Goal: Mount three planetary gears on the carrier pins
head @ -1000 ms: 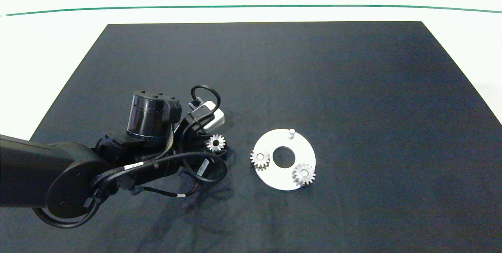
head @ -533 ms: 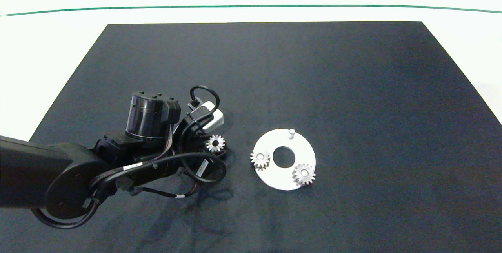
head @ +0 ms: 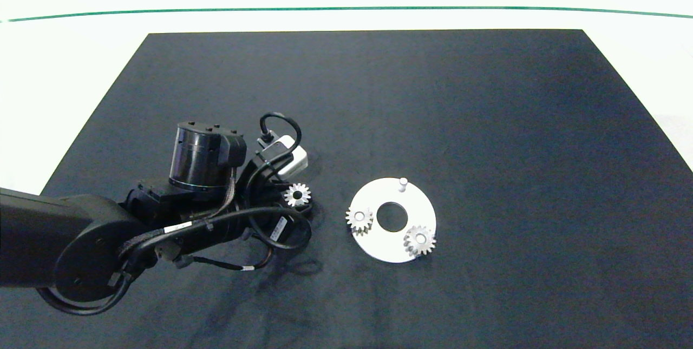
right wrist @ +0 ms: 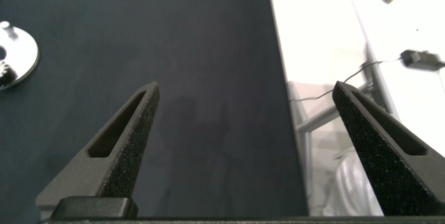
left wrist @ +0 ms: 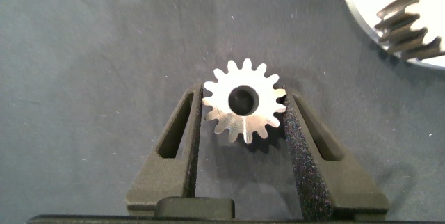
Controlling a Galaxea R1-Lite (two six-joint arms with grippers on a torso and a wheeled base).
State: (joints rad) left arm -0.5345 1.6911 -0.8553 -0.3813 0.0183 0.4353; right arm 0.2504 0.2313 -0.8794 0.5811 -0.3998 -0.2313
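Since a second ago the left arm has lifted a touch, carrying the third gear (left wrist: 243,109) along, and that gear sits clamped between the left gripper (left wrist: 243,120) fingers, teeth pressed into both pads, hole facing up. Beyond the fingertips on the disc side, two gears (head: 359,219) already sit on their pins while one bare pin (head: 402,183) stands at the disc's far edge. Right gripper (right wrist: 247,113) hangs off by the mat's (head: 487,122) edge, fingers spread wide around nothing.
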